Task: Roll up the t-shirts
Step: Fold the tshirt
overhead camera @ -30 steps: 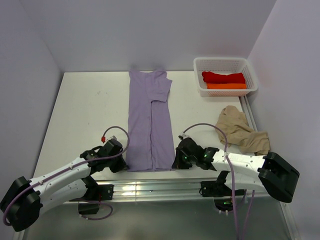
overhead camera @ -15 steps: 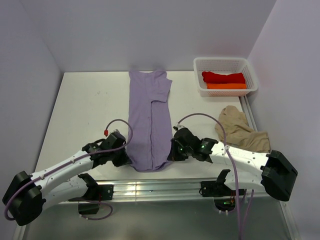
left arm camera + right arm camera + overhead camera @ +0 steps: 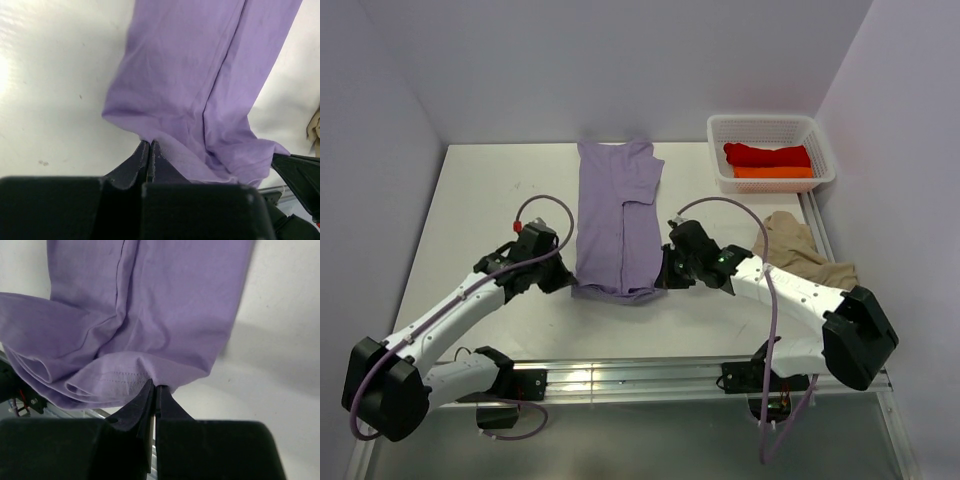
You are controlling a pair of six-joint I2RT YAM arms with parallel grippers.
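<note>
At lavender t-shirt (image 3: 615, 210) hem: both grippers (image 3: 566, 284) (image 3: 663, 280) clamped

A white mesh basket (image 3: 767, 129) stands at the far right corner of the white table (image 3: 490, 200).

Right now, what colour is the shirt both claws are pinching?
Plain lavender purple. The shirt shows best in the top view.

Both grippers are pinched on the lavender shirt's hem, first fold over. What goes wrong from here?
1. The left gripper and right gripper pinch only the very edge of the lavender shirt; the hem may slip out as they advance.
2. The hem sags in loose folds between them, so the roll will likely come out slack or skewed.
3. The right arm runs close by the beige shirt and may drag it.
</note>
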